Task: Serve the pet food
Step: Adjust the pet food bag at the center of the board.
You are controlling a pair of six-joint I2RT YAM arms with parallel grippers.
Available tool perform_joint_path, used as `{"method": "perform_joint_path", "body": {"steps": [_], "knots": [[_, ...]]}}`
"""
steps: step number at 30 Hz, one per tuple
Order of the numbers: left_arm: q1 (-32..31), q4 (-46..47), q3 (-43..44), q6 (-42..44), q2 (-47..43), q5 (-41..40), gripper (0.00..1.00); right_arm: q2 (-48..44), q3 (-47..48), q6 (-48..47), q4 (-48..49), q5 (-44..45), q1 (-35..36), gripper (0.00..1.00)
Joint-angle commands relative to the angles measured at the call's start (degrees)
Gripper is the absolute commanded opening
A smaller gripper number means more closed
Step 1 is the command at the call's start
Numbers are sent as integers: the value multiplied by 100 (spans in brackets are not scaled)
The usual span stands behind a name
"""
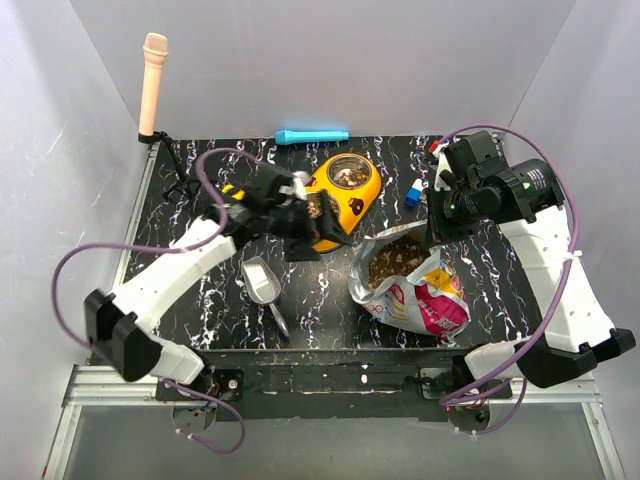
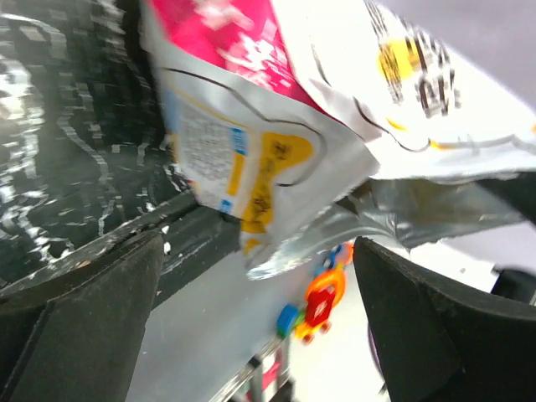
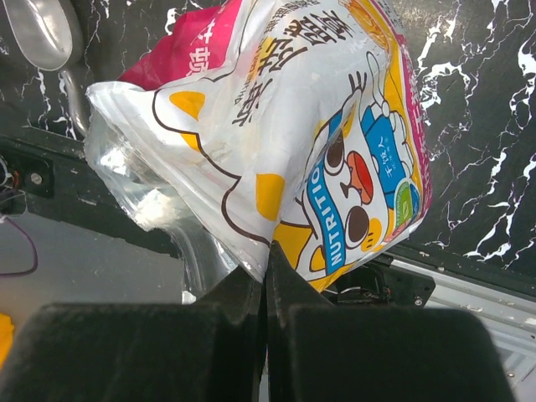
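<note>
My left hand is spread wide at the yellow bowl, holding nothing; my right hand pinches the foil bag at its rim. Pet food fills the open bag, and some is in the bowl. I should keep that mouth upright and steady.

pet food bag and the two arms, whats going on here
The right hand is shut on the edge of the open foil bag, keeping it propped up with pet food showing inside. The left hand is wide open and empty, next to the yellow double bowl, whose far cup already has some food in it. The scoop lies on the table between the left arm and the bag.
</note>
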Motion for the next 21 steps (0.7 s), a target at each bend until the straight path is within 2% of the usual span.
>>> {"method": "perform_joint_path", "body": {"steps": [1, 4, 10, 16, 18, 19, 21], "knots": [[-904, 360, 693, 948, 838, 387, 95, -432, 352, 117, 1017, -684, 0, 1], [-1221, 342, 958, 1292, 1147, 55, 94, -511, 282, 135, 990, -692, 9, 1], [-1371, -123, 1502, 2030, 1797, -509, 85, -661, 220, 205, 937, -683, 9, 1], [-1590, -62, 2029, 1952, 2517, -175, 65, -740, 141, 258, 920, -771, 9, 1], [-1679, -194, 2179, 1952, 2685, -333, 49, -749, 158, 293, 937, -824, 9, 1], [-1679, -334, 2241, 1908, 2738, -525, 34, -740, 158, 284, 937, -894, 9, 1], [-1670, -781, 2451, 1785, 2782, -1000, 12, -697, 176, 240, 885, -1113, 9, 1]]}}
